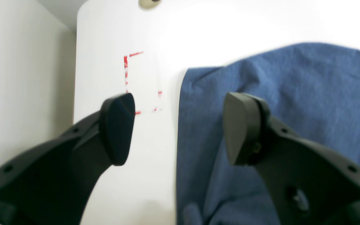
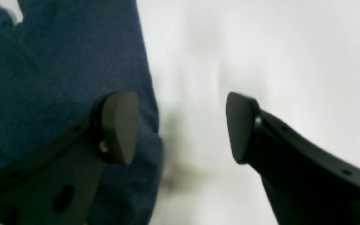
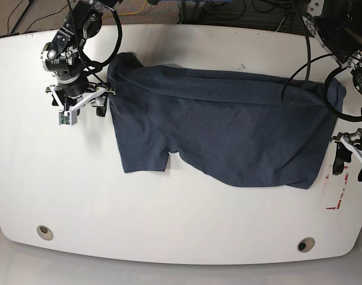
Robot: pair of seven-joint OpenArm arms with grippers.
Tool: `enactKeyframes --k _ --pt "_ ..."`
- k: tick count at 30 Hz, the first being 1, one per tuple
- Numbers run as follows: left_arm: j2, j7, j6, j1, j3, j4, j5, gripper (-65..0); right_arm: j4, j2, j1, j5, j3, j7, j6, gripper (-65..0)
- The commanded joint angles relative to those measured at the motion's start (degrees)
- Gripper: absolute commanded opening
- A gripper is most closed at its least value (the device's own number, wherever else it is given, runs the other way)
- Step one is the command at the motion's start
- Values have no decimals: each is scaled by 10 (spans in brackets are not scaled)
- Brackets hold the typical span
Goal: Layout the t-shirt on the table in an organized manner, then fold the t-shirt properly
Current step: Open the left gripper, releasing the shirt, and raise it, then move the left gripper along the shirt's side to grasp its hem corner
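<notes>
The t-shirt (image 3: pixel 228 124) lies spread across the middle of the white tabletop (image 3: pixel 169 231), wrinkled. The left tool (image 1: pixel 178 128) hangs with its jaws partly open over the shirt's edge, beside the red tape mark (image 1: pixel 127 72). The right tool (image 2: pixel 181 125) gapes wide, straddling the opposite edge, gripping nothing.

There is one t-shirt (image 3: pixel 228 130), dark blue, on one white table (image 3: pixel 169 231). The table has two round grey grommet holes (image 3: pixel 44 231) and one red tape mark (image 3: pixel 340 184). Two claws are visible.
</notes>
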Motion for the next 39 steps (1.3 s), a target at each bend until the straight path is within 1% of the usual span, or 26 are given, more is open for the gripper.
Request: enactKeyframes --k 1,4,8,12,15,21,27,36,38,39 --pt "-13 -53 33 -12 -3 -6 -7 -253 -12 1 6 6 -11 2 2 -239" --pt "-14 -83 65 -12 -3 -20 -7 -253 -23 1 2 6 -20 2 4 -239" --pt "-27 -125 104 -9 -3 -43 3 -253 -29 0 1 6 -38 2 5 -239" --pt "-27 -138 122 -13 -3 -63 33 -253 -30 0 -8 6 -61 2 4 -239" --pt "-27 -142 124 -21 -2 -72 64 -253 -34 0 -8 6 -70 2 1 -239" --pt "-27 -149 124 -26 -2 -74 93 -253 -76 0 -6 6 -71 4 5 -239" --pt "-26 -159 124 -23 -2 -74 96 -253 -113 3 -5 6 -71 12 6 -239" --pt "-26 -159 124 -23 -2 -74 96 -253 -116 3 -10 5 -71 19 6 -243" --pt "-26 -159 124 -23 -1 -75 96 -253 -115 3 -11 5 -72 19 6 -254" --pt "-25 -159 124 -23 -1 -75 96 -253 -115 3 -11 5 -72 19 6 -274"
